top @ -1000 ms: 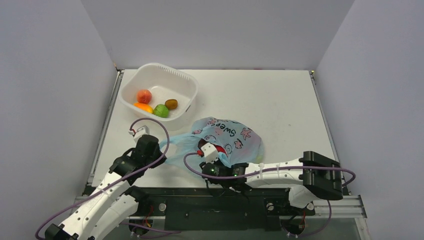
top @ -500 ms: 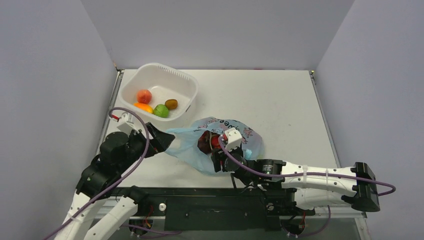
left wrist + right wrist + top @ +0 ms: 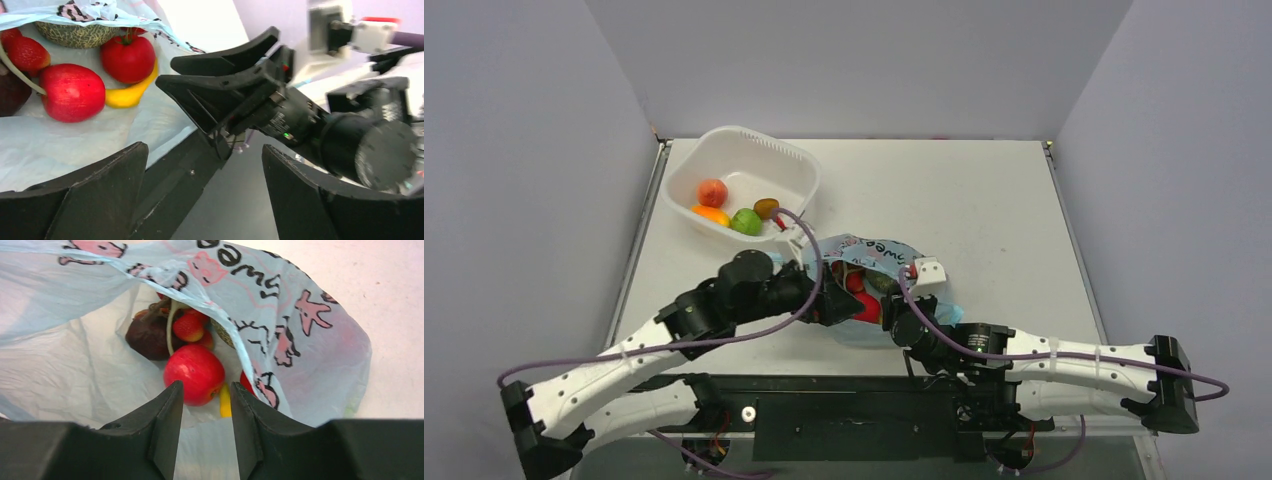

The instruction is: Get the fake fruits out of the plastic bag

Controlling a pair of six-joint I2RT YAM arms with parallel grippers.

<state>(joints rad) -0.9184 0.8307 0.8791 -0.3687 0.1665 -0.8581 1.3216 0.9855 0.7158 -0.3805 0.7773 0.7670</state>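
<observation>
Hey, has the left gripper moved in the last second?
Yes. The left gripper went right: from below the white tub's middle to past its right corner, at the plastic bag's mouth.

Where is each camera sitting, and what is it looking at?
Top camera: above and behind, looking down at the table, white tub and plastic bag; left arm and right arm show.
Left wrist camera: on the left arm, looking past its open left gripper at the right gripper and the bag's mouth.
Right wrist camera: on the right arm, looking over its own fingers into the bag.
Shared: both wrist cameras see the red apple in the bag.
</observation>
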